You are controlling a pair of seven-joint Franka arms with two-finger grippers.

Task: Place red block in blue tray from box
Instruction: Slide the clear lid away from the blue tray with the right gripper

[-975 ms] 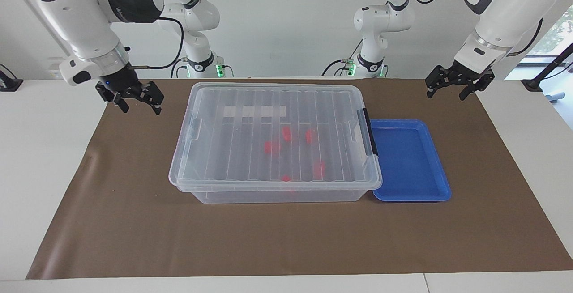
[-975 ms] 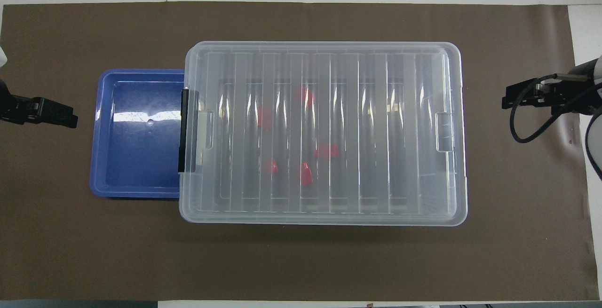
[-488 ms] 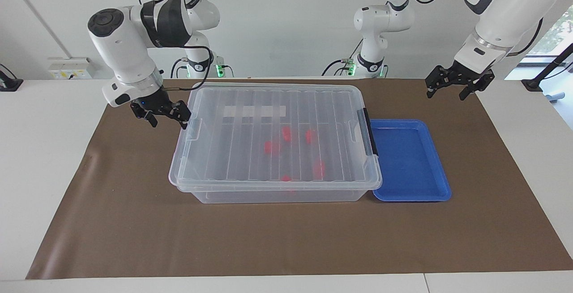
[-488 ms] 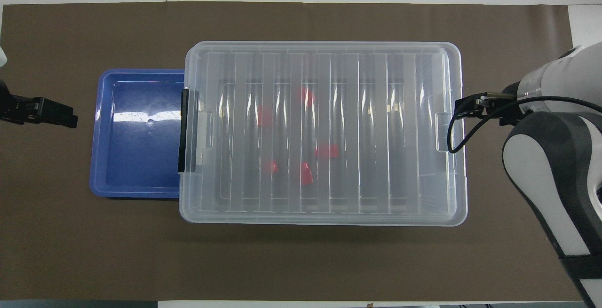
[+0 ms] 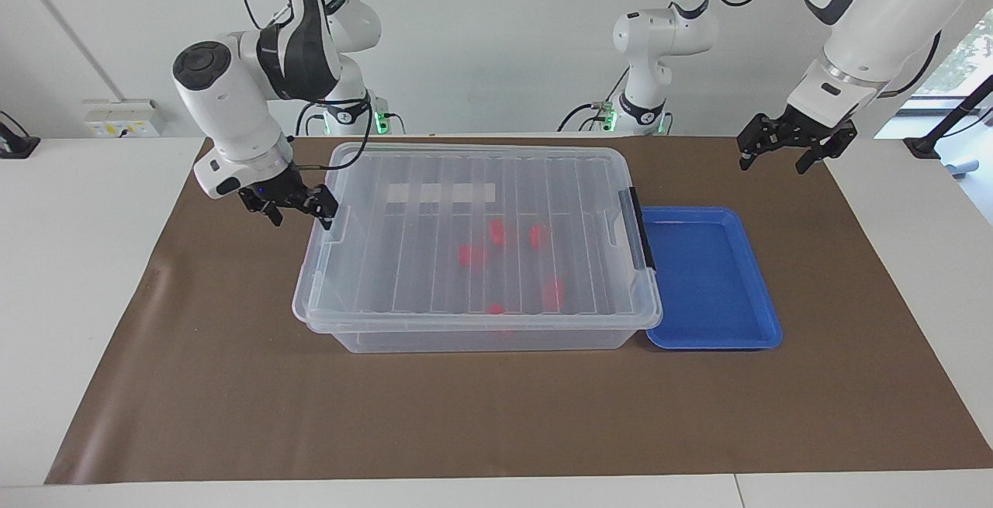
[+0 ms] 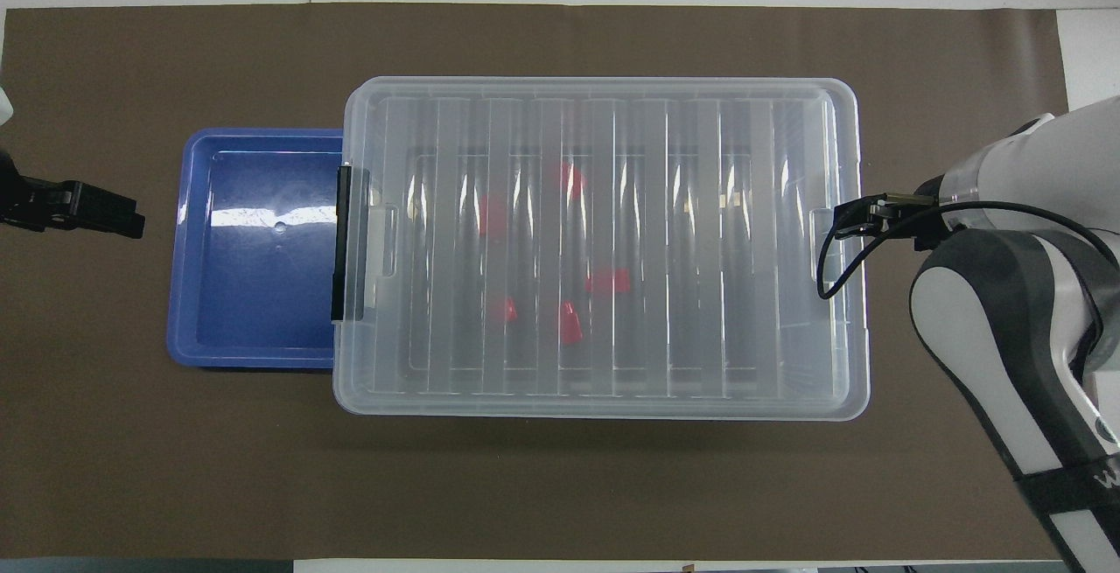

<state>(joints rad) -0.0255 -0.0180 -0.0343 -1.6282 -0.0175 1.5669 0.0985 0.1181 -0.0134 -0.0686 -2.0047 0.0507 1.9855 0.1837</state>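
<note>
The box [image 5: 481, 221], a clear bin with its ribbed lid on, stands mid-table. Several red blocks [image 5: 470, 254] show through the lid, also in the overhead view [image 6: 571, 324]. The blue tray [image 5: 710, 275] lies empty against the box's end with the black latch [image 5: 642, 229], toward the left arm's end. My right gripper [image 5: 301, 217] is open at the box's other end, by the clear lid handle [image 5: 337, 221]; I cannot tell whether it touches. It shows at the lid's rim from above [image 6: 862, 221]. My left gripper [image 5: 783, 153] is open, up over the mat beside the tray, waiting.
A brown mat [image 5: 496, 415] covers the table, with white tabletop [image 5: 77, 260] around it. The right arm's forearm [image 6: 1006, 328] hangs over the mat beside the box. The left gripper [image 6: 105, 210] sits at the mat's edge next to the tray [image 6: 254, 293].
My right gripper has come down and in from over the mat toward the box, reaching its end by the clear handle. The left arm, box, tray and blocks have not moved.
</note>
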